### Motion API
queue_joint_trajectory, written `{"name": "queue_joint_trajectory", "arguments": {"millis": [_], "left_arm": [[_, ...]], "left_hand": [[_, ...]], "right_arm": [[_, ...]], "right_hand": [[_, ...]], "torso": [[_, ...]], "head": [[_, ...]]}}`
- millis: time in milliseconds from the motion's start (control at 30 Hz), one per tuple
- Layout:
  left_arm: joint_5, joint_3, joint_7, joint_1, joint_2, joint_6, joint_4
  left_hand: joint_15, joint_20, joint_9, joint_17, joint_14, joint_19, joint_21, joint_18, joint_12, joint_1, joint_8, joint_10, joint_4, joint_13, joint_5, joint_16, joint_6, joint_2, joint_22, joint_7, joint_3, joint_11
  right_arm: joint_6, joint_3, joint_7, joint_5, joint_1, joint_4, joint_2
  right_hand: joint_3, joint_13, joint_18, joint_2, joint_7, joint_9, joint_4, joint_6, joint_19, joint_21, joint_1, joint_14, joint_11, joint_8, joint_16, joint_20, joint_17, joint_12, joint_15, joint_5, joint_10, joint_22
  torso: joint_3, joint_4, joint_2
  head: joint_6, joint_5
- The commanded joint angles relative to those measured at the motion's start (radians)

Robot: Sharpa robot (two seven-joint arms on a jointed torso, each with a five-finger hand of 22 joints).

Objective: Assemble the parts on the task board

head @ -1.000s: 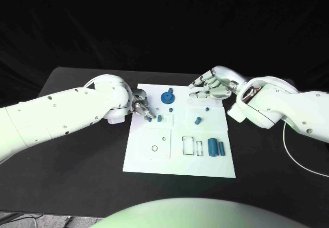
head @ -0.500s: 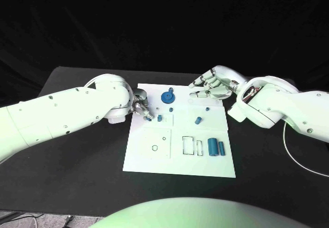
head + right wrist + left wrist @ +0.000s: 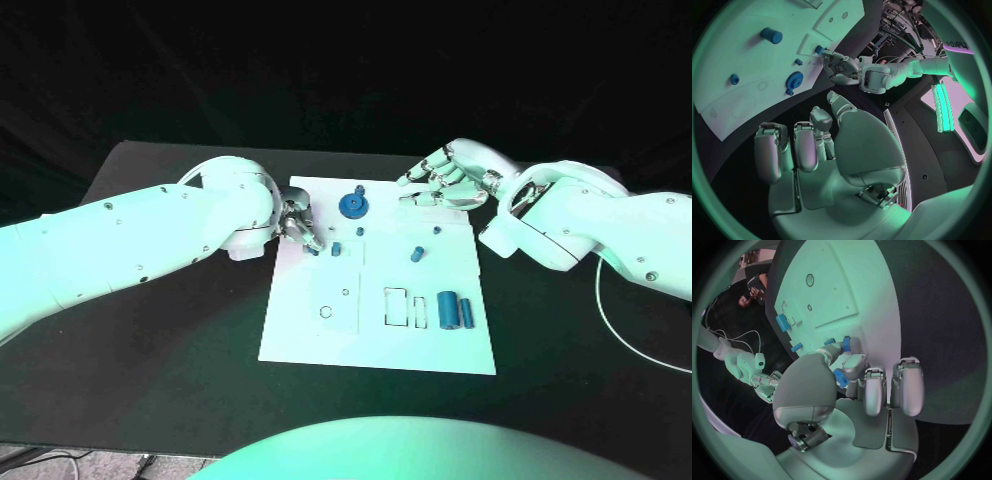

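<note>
On the task board [image 3: 378, 330]: one gear [image 3: 352, 207], several cylinders [image 3: 457, 309]; left fingers [image 3: 300, 228] pinch a peg [image 3: 315, 250], right fingers [image 3: 433, 184] curled empty.

You are in a robotics lab: black-draped tabletop [image 3: 159, 330], black curtain backdrop [image 3: 346, 70], white task board [image 3: 378, 345] set for testing.

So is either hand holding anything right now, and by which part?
The left hand pinches a small blue part at the task board's edge; where on it is hidden. The right hand holds nothing.
</note>
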Motion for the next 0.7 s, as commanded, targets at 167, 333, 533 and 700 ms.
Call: {"name": "queue_joint_trajectory", "arguments": {"millis": [167, 333, 533, 700], "left_arm": [[0.003, -0.001, -0.022, -0.001, 0.006, 0.02, -0.007], [0.011, -0.001, -0.033, -0.001, 0.01, 0.025, -0.013], [0.014, -0.001, -0.049, -0.001, 0.016, 0.023, -0.023], [0.015, -0.001, -0.055, -0.001, 0.021, 0.022, -0.029]], "left_hand": [[-0.001, -0.002, 0.005, 0.263, 0.107, 0.066, 0.004, -0.015, -0.001, -0.077, 0.005, 0.014, -0.013, 0.003, -0.002, 0.003, 0.017, 0.012, 0.201, -0.012, 0.017, -0.005], [-0.004, -0.004, 0.007, 0.263, 0.107, 0.066, 0.002, -0.014, 0.001, -0.108, 0.006, 0.014, 0.014, 0.005, -0.004, 0.003, 0.02, 0.015, 0.201, -0.015, -0.032, -0.007], [-0.006, -0.006, 0.008, 0.263, 0.107, 0.067, 0.003, -0.015, 0.002, -0.117, 0.004, 0.014, 0.028, 0.007, -0.003, 0.003, 0.023, 0.023, 0.203, -0.016, -0.072, -0.008], [-0.006, -0.007, 0.008, 0.263, 0.107, 0.067, 0.004, -0.015, 0.004, -0.119, 0.005, 0.015, 0.032, 0.008, -0.003, 0.003, 0.024, 0.027, 0.204, -0.016, -0.08, -0.009]], "right_arm": [[0.009, 0.0, 0.008, -0.003, -0.001, 0.002, 0.0], [0.008, 0.0, 0.009, -0.003, -0.001, 0.003, -0.001], [0.007, 0.0, 0.01, -0.003, -0.001, 0.004, -0.002], [0.008, 0.0, 0.01, -0.003, -0.001, 0.005, -0.002]], "right_hand": [[-0.004, -0.001, 0.008, 0.008, 0.003, 0.001, 0.004, 0.002, -0.009, -0.003, 0.001, 0.054, -0.003, -0.001, -0.003, 0.0, 0.032, -0.004, 0.007, 0.004, -0.007, 0.029], [-0.004, -0.001, 0.008, 0.008, 0.003, 0.001, 0.004, 0.002, -0.009, -0.003, 0.001, 0.054, -0.003, -0.001, -0.003, 0.0, 0.032, -0.004, 0.007, 0.004, -0.007, 0.029], [-0.004, -0.001, 0.008, 0.008, 0.003, 0.001, 0.004, 0.002, -0.009, -0.003, 0.001, 0.054, -0.003, -0.001, -0.003, 0.0, 0.032, -0.004, 0.007, 0.004, -0.007, 0.029], [-0.004, -0.001, 0.008, 0.008, 0.003, 0.001, 0.004, 0.002, -0.009, -0.003, 0.001, 0.054, -0.003, -0.001, -0.003, 0.0, 0.032, -0.004, 0.007, 0.004, -0.007, 0.029]], "torso": [[0.0007, -0.0006, 0.001], [0.0011, -0.0008, 0.001], [0.001, 0.0002, 0.0], [0.0007, -0.0006, 0.0]], "head": [[0.0, 0.0], [-0.001, -0.001], [-0.001, -0.002], [-0.001, -0.002]]}}
